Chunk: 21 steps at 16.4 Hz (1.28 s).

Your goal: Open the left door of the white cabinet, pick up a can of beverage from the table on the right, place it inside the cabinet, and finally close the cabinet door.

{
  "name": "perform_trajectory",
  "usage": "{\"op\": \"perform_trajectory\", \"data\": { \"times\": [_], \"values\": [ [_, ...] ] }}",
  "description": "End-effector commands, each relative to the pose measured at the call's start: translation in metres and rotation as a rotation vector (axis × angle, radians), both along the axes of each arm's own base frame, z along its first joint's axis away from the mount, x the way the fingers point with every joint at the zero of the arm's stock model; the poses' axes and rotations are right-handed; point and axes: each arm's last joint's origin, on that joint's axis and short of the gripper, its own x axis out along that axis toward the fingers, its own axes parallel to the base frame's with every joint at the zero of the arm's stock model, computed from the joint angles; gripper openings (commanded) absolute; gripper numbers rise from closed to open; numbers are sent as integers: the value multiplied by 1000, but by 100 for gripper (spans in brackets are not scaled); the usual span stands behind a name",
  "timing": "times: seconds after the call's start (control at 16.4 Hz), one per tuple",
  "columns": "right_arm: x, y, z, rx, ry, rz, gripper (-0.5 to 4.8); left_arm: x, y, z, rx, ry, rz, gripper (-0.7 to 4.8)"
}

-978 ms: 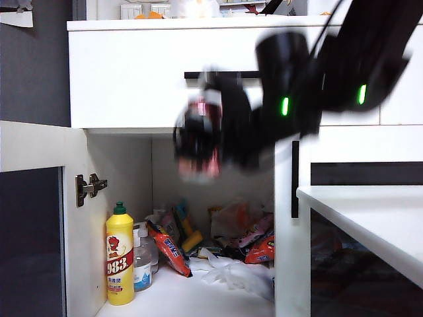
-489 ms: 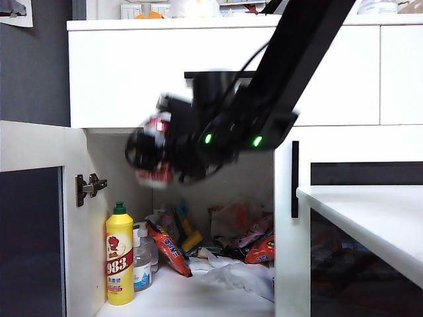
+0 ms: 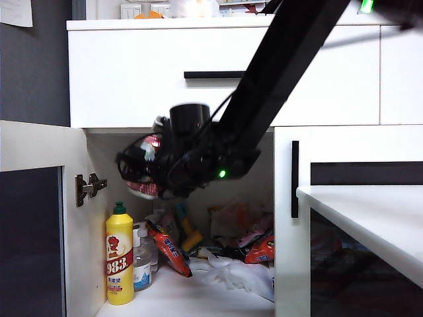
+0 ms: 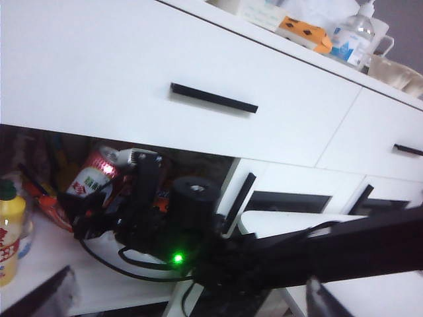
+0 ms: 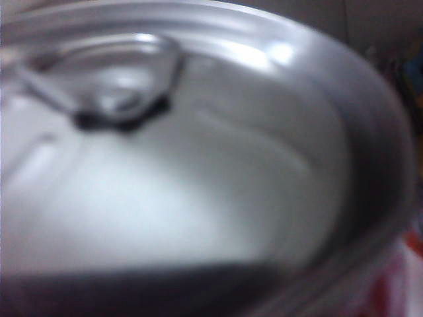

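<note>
In the exterior view, the right gripper [image 3: 142,170] on its black arm reaches down from one o'clock to the mouth of the large white cabinet [image 3: 125,79] with black bar handles. Its fingers are partly spread and clamped on the small red metallic can of beverage [image 3: 147,165], which hangs tilted in the open compartment just under the drawer front. The white-framed left door [image 3: 33,218] with its dark glass panel stands swung open at nine o'clock. On the compartment floor at seven o'clock stands a tall yellow bottle [image 3: 119,257] with a green cap. The plain white table [image 3: 370,218] juts in at four o'clock.

The left wrist view shows the can [image 4: 92,177] held by the right gripper [image 4: 99,191] at eight o'clock, below the drawer. The left gripper's own dark fingertips [image 4: 49,297] frame the lower edge, wide apart and holding nothing.

The right wrist view is filled by the can's silver top [image 5: 185,158] with its pull tab, blurred and very close.
</note>
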Motion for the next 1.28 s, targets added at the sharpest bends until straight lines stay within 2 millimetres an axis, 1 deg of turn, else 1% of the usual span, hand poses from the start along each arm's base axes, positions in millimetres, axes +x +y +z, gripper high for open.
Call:
{"op": "perform_trajectory", "data": {
  "times": [0.06, 0.18, 0.24, 0.31, 0.43, 0.61, 0.73, 0.86, 1.04, 1.16, 1.28],
  "values": [
    [13, 9, 3, -120, -72, 10, 176, -4, 5, 0, 22, -16, 35, 479],
    [17, 8, 3, -206, -117, -23, 176, -7, 9, 0, 14, -21, 72, 479],
    [19, 6, 0, -217, -117, -47, 175, -8, 11, 0, 14, -21, 77, 479],
    [22, 2, -6, -224, -111, -64, 175, -9, 12, -1, 20, -14, 86, 479],
    [28, -5, -14, -223, -129, -93, 175, -10, 12, -3, 46, -8, 93, 479],
    [37, -2, -19, -185, -188, -193, 175, -10, 13, -4, 57, -1, 97, 479],
    [52, 0, -18, -144, -235, -281, 175, -10, 13, -4, 58, 0, 110, 479],
    [68, -5, -23, -110, -269, -314, 175, -11, 14, -4, 56, -2, 117, 479],
    [82, -19, -41, -122, -221, -409, 175, -11, 15, -5, 60, 0, 139, 479],
    [84, -22, -42, -123, -212, -476, 175, -11, 15, -6, 65, 6, 144, 479],
    [89, -31, -43, -129, -200, -524, 175, -11, 16, -7, 74, 15, 152, 479]
  ]
}}
